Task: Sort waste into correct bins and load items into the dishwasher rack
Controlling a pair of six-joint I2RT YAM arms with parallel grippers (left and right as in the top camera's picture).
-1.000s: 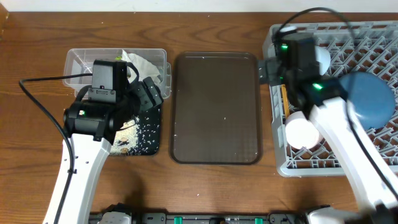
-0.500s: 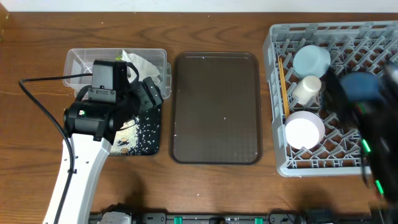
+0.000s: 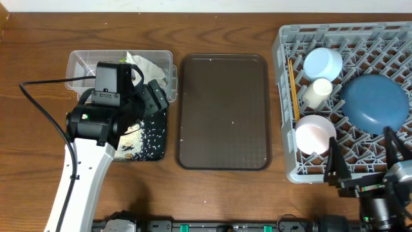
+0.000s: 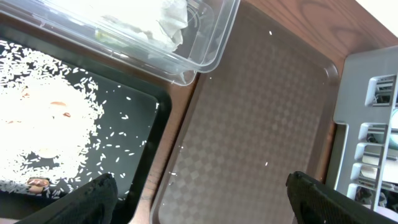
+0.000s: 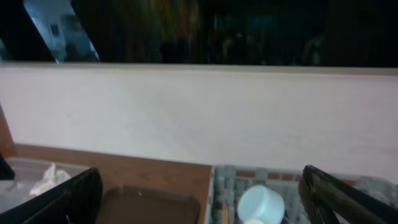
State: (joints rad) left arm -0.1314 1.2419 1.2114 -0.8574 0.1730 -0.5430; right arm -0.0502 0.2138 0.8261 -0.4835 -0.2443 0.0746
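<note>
The grey dishwasher rack (image 3: 280, 45) at right holds the blue dish (image 3: 374, 103), light-blue bowl (image 3: 322, 63), white cup (image 3: 317, 92), pinkish-white bowl (image 3: 314, 134) and chopsticks (image 3: 293, 90). The clear tub (image 3: 84, 64) holds the crumpled napkin (image 3: 151, 67) and a yellow-green wrapper (image 4: 118, 38). Rice (image 4: 43, 124) lies in the black tray (image 3: 154, 138). My left gripper (image 3: 153, 100) is open and empty over the black tray's right edge (image 4: 199, 208). My right gripper (image 3: 364, 158) is open and empty at the rack's front edge (image 5: 202, 211).
The brown serving tray (image 3: 223, 111) lies between the bins and the rack, with a few stray rice grains on it. The right wrist view looks across the table at a white wall and shows the light-blue bowl (image 5: 261, 202).
My right arm has pulled back from over the rack to the front right corner. The blue dish now lies uncovered in the rack. The left arm has not moved.
</note>
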